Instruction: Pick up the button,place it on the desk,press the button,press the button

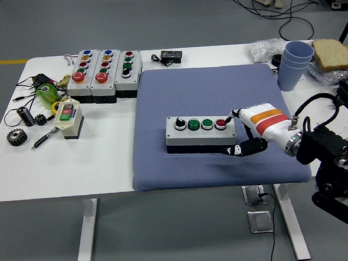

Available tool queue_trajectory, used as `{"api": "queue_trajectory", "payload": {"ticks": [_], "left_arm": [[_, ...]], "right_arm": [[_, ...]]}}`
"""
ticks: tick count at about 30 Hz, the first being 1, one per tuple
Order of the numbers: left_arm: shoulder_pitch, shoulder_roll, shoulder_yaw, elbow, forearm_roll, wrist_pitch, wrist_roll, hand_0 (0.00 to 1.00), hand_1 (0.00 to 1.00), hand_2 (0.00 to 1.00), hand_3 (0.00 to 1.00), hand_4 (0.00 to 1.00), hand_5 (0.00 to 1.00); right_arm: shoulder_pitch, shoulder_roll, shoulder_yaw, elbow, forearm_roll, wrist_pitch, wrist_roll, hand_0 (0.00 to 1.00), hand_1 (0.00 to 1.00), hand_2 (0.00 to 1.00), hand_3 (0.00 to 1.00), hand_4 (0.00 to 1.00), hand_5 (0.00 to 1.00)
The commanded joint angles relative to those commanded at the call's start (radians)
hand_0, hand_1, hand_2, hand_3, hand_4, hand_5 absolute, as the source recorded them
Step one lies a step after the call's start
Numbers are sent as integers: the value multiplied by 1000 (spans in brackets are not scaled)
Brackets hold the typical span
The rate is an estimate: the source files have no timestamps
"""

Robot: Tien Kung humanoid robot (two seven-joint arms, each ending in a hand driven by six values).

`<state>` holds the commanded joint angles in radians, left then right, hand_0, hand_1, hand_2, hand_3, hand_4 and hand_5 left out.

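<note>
A grey button box (199,133) lies on the blue mat (210,93), with a black selector knob, two green buttons and a red button (221,123) in a row on its top. My right hand (238,129) is at the box's right end. Its black fingertip touches the red button, and its black thumb (235,150) is by the box's front right corner. It holds nothing. My left arm does not show.
Three more button boxes (102,73) stand at the back left, beside a cream switch box (68,118), gears, a pen and green tape. Stacked blue cups (292,64), bread (333,53) and plastic bags sit at the back right. A black device (170,56) lies behind the mat.
</note>
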<state>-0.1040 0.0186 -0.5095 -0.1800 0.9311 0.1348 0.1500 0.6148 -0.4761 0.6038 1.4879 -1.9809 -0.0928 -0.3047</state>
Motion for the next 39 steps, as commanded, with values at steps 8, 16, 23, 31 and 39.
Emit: {"api": "queue_trajectory", "payload": {"ticks": [8,16,23,31,39], "left_arm": [[5,-2,-14,0,19,-2,4,625,657,677,592,341,649],[8,-3,-19,0,29,-3,6,623,657,676,592,343,647],[8,-2,-18,0,28,-3,6,625,657,677,591,342,642],[4,-1,-3,0,11,-2,3,624,657,677,591,343,643],[1,0,7,0,-2,-1,1,624,658,676,592,343,642]], "right_arm": [[-3,-2,6,9,-4,-3,-4,86,2,213,718,966,692],[3,16,-4,5,-4,0,-7,87,2,213,722,962,691],[6,28,-9,-1,-2,4,-11,87,2,212,720,955,682],[7,35,-19,-32,18,23,-17,87,2,212,719,953,682],[6,34,-19,-18,16,32,-21,87,2,212,714,952,678]]}}
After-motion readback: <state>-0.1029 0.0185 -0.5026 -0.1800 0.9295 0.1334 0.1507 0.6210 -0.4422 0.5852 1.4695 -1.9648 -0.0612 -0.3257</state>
